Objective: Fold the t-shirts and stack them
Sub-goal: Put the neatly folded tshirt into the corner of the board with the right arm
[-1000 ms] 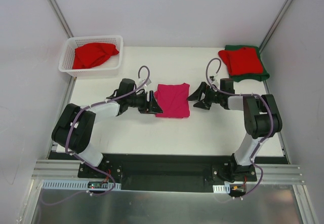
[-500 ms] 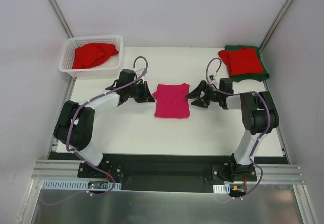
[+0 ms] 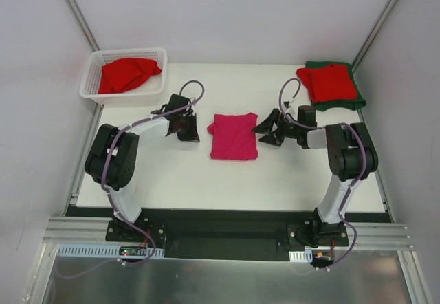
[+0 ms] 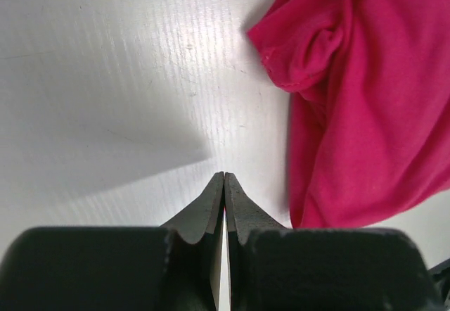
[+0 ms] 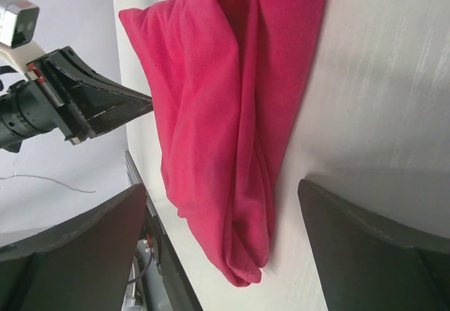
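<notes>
A magenta-pink t-shirt (image 3: 234,136) lies folded in the middle of the table. My left gripper (image 3: 192,128) is shut and empty, a short way left of the shirt's left edge. In the left wrist view its fingertips (image 4: 223,184) meet over bare table, with the pink shirt (image 4: 365,100) to the right. My right gripper (image 3: 265,130) stands open at the shirt's right edge. In the right wrist view the folded edge of the pink shirt (image 5: 225,114) lies between the wide-apart fingers of that gripper (image 5: 221,188), apparently untouched. A red t-shirt (image 3: 331,82) rests on a dark green one (image 3: 357,103) at the back right.
A white lattice basket (image 3: 88,84) stands at the back left with a crumpled red t-shirt (image 3: 127,73) in it. The white table (image 3: 206,180) is bounded by side walls. The left arm's shut fingers (image 5: 98,107) show beyond the shirt in the right wrist view.
My left gripper shut empty by the pink shirt's left edge and drew back to the left. The right gripper stayed open, almost unmoved.
</notes>
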{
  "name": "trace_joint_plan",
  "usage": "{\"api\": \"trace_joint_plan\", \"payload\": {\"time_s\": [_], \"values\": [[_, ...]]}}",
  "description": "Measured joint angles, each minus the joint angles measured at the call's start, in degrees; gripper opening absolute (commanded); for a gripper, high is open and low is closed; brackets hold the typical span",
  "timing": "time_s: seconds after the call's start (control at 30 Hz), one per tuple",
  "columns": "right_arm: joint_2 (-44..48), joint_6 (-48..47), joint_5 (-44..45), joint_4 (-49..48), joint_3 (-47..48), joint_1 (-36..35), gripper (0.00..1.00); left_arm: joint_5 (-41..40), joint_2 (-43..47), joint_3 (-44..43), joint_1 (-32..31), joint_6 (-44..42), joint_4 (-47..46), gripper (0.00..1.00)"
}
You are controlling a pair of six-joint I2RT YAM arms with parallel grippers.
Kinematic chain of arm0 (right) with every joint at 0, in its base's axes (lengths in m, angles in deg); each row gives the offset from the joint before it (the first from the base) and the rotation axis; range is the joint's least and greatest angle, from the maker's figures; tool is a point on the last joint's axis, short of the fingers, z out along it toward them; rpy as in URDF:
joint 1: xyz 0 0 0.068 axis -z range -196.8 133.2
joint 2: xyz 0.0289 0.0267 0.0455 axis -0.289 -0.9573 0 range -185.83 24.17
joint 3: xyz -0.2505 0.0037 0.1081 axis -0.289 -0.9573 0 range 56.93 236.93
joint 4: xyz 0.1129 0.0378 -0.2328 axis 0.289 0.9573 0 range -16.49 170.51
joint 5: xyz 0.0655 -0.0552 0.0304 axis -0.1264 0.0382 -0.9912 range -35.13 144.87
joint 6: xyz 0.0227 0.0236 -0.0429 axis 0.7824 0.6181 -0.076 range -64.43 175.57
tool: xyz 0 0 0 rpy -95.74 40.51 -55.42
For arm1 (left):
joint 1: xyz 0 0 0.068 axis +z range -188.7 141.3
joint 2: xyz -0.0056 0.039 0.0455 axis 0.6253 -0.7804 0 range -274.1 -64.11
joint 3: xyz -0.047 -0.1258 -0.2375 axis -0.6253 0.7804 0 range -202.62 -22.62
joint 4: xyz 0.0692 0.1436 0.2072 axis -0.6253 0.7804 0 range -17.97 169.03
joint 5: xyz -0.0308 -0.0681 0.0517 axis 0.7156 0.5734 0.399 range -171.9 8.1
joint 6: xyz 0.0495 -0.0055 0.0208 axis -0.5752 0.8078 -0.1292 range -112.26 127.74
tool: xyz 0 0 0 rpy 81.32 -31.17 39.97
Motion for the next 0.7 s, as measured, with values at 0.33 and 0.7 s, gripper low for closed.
{"api": "trace_joint_plan", "payload": {"time_s": [0.33, 0.7], "values": [[-1.3, 0.4, -0.5, -0.9, 1.1, -0.9, 0.94, -1.0, -7.1, -6.0, -0.9, -0.4, 1.4, 0.00], [-3.5, 1.0, -0.7, -1.7, 3.5, -3.9, 0.95, -0.8, -9.8, -9.2, -2.8, -0.6, 1.7, 0.00]]}}
